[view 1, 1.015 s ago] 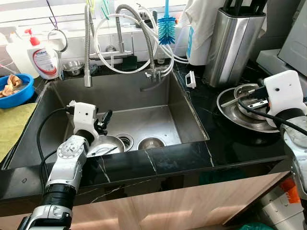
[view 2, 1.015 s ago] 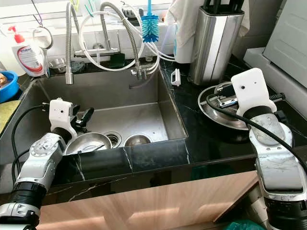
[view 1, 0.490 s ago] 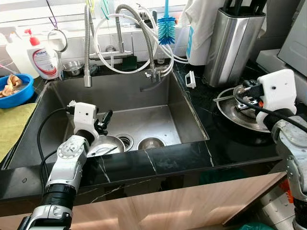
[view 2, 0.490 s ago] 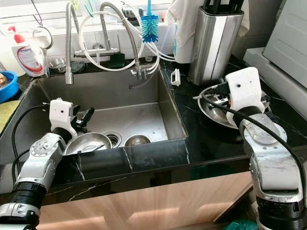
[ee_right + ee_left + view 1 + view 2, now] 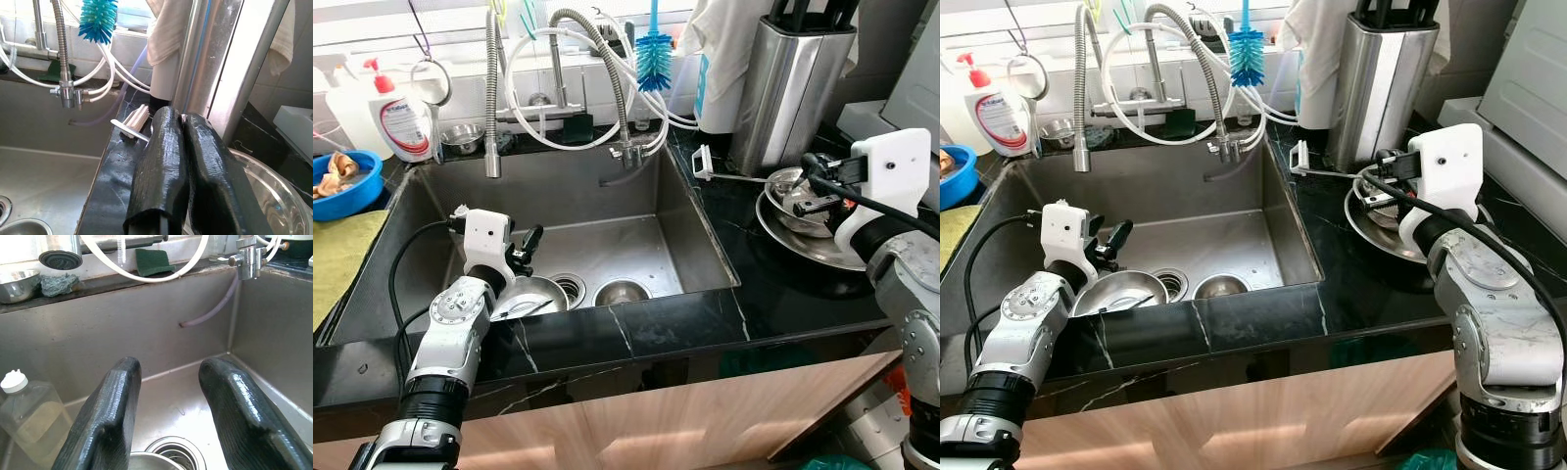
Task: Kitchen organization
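Note:
My right gripper (image 5: 806, 191) hovers just above the stacked steel plates (image 5: 803, 243) on the black counter, right of the sink. In the right wrist view its fingers (image 5: 166, 161) are pressed together on a thin metal utensil (image 5: 739, 178), whose flat end sticks out towards the sink. My left gripper (image 5: 524, 245) is down inside the steel sink (image 5: 568, 186), open, just above a steel bowl (image 5: 533, 294) beside the drain. Nothing lies between its fingers (image 5: 112, 416).
A steel knife block (image 5: 788, 88) stands behind the plates. Hoses, a tap and a blue brush (image 5: 654, 59) hang over the sink's back. A soap bottle (image 5: 399, 117) and a blue bowl (image 5: 342, 181) sit at the far left. A clear bottle (image 5: 24, 406) stands in the sink.
My right gripper has stayed at about the same height over the plates and shifted back towards the knife block, carrying the utensil, whose end now reaches out over the counter. The left arm has not moved.

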Controlling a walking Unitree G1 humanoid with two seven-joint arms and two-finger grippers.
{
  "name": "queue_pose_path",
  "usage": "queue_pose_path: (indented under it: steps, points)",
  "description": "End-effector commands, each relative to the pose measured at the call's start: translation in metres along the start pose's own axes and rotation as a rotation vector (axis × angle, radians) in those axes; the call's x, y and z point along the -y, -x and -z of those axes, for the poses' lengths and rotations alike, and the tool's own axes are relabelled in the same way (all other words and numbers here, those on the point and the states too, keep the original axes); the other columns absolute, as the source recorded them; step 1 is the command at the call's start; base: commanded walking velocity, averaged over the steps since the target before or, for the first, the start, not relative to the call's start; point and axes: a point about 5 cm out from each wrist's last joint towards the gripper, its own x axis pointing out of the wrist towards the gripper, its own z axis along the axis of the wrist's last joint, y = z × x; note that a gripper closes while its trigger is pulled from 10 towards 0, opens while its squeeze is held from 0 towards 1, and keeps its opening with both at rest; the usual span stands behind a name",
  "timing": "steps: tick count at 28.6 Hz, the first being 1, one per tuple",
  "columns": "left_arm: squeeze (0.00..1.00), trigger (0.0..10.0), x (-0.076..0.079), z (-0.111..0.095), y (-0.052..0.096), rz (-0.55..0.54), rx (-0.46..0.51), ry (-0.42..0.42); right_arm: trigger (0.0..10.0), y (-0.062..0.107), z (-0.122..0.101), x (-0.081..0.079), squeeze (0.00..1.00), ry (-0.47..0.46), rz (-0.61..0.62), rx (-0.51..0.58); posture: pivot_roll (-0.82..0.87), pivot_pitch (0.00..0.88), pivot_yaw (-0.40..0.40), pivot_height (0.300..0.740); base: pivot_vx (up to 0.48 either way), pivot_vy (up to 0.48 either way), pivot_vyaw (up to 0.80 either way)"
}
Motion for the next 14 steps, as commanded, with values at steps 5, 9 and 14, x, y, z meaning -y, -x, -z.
queue_pose_path:
  steps: [5,9,14]
  points:
    - [0.0,10.0,0.001,-0.006,-0.003,0.015,0.012,-0.011,10.0,0.002,-0.017,0.002,0.0,-0.002,0.004,0.057,-0.11,0.0,0.055,0.74,0.0,0.0,0.0]
    - [0.0,10.0,0.002,-0.006,-0.003,0.018,0.014,-0.011,10.0,0.003,-0.021,0.001,0.0,-0.003,-0.006,0.069,-0.1,0.0,0.055,0.74,0.0,0.0,0.0]
    - [0.0,10.0,0.002,-0.007,-0.003,0.019,0.015,-0.011,10.0,0.003,-0.024,0.0,0.0,-0.008,-0.015,0.078,-0.1,0.0,0.055,0.74,0.0,0.0,0.0]
